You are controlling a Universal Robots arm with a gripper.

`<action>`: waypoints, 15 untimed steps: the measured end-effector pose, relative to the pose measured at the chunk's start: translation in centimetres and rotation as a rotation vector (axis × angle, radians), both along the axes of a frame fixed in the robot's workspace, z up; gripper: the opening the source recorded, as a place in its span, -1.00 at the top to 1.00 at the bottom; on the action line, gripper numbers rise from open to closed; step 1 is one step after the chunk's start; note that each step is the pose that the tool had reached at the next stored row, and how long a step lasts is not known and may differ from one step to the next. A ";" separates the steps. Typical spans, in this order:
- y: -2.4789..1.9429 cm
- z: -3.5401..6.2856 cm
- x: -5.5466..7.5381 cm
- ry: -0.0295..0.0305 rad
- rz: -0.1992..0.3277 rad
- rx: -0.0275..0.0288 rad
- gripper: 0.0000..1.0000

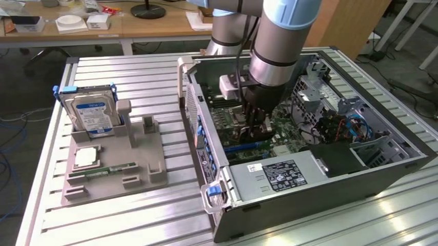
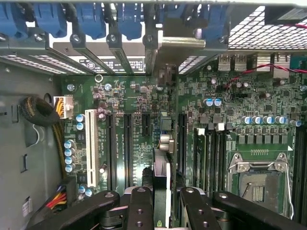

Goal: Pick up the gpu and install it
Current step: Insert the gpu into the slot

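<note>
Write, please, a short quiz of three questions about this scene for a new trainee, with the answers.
1. True or false: the hard drive stands upright on the grey tray.
2. What does the gripper hold? A) a screwdriver B) the gpu C) a fan
3. Fill in: the gripper is inside the open ____.
Key: 1 true; 2 B; 3 computer case.

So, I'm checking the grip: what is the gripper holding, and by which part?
The gripper pinches the gpu by its upper long edge, over the motherboard.
</note>
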State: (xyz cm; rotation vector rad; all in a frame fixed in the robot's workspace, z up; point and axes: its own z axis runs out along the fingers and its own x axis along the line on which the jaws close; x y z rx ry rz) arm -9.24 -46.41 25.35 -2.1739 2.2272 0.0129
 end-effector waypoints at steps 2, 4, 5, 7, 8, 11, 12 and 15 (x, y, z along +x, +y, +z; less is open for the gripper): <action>0.00 -0.09 -0.1 0.0002 0.000 -0.0001 0.47; 0.00 -0.18 -0.1 0.0002 0.000 0.0000 0.47; 0.00 -0.19 -0.2 0.0002 0.000 0.0000 0.47; 0.00 -0.19 -0.2 0.0002 0.000 -0.0001 0.47; 0.00 -0.19 -0.2 0.0002 0.000 -0.0001 0.47; 0.00 -0.26 -0.2 0.0001 0.000 0.0003 0.47; 0.00 -0.28 -0.2 0.0001 0.000 0.0002 0.47; 0.00 -0.34 -0.2 0.0004 0.000 -0.0001 0.47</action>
